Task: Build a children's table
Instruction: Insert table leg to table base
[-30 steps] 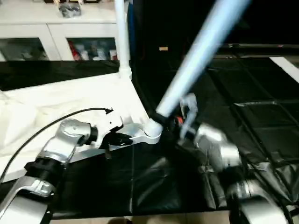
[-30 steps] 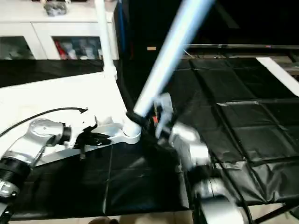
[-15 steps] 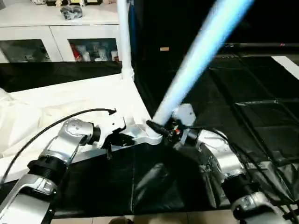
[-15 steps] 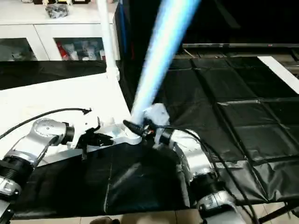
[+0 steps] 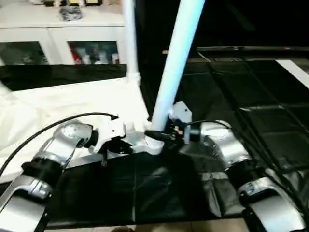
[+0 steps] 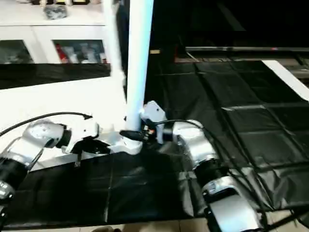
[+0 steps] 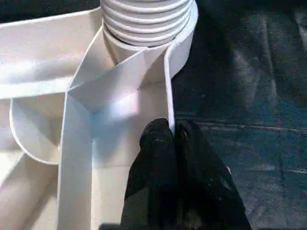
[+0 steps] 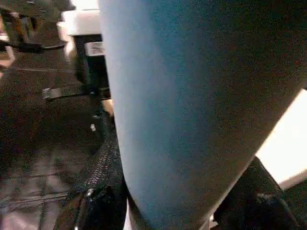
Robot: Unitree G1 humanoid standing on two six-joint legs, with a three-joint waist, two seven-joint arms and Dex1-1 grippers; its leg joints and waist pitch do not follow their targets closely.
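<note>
Left claw (image 7: 172, 139) comes first: its two black fingers are pressed together on a thin white rib of the table top (image 5: 72, 104), pinching that wall just beside the round corner socket (image 7: 148, 28). The top lies underside up on black sheeting (image 5: 270, 121), and the pinch looks meant to pin the corner down so it does not slide or lift while the leg is worked in. At that socket the leg (image 5: 176, 58) rises almost upright, its threaded foot sitting in the ring. Behind it a second leg (image 5: 129, 38) already stands at the far corner, with a white cabinet (image 5: 58, 43) beyond. Further right, the right claw (image 5: 161, 136) stands about half spread, its fingers closed around the leg's lower end just above the socket, low down where a turn or push would act most directly on the joint.
</note>
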